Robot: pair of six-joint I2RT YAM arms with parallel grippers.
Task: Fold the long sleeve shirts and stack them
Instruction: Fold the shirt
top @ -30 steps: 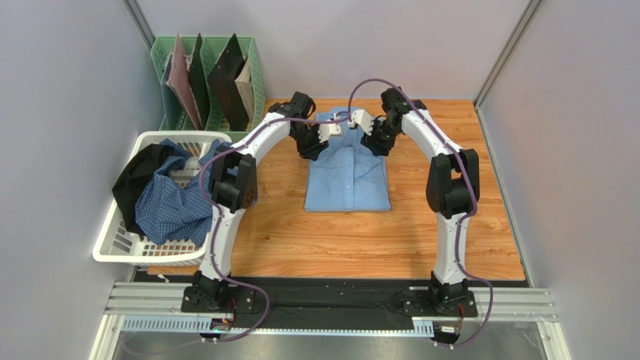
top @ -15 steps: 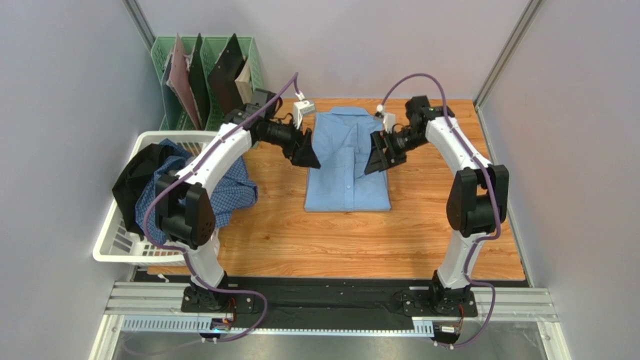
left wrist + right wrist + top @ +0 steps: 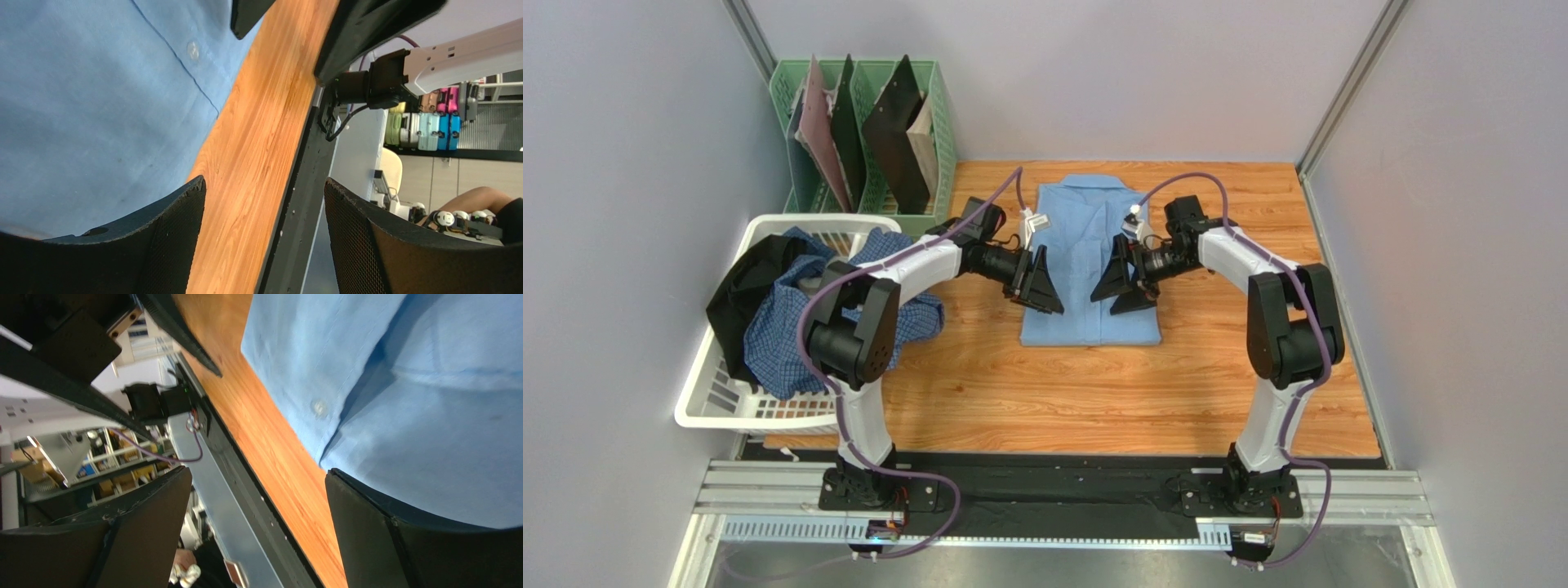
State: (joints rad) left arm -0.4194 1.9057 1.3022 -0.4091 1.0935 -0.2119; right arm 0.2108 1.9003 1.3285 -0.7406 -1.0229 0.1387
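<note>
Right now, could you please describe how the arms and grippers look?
The left arm and right arm have white links, black joints and purple cables. The left gripper and right gripper carry black wedge-shaped fingers with mesh-textured faces.

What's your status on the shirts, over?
Left gripper and right gripper open, empty, flanking the light blue shirt. Shirt folded flat on table. Checked shirt in basket, unfolded. Nothing in the way.

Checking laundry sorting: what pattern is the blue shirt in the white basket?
Small blue-and-white checks on the crumpled cloth shirt; clearest in the top external view.
</note>
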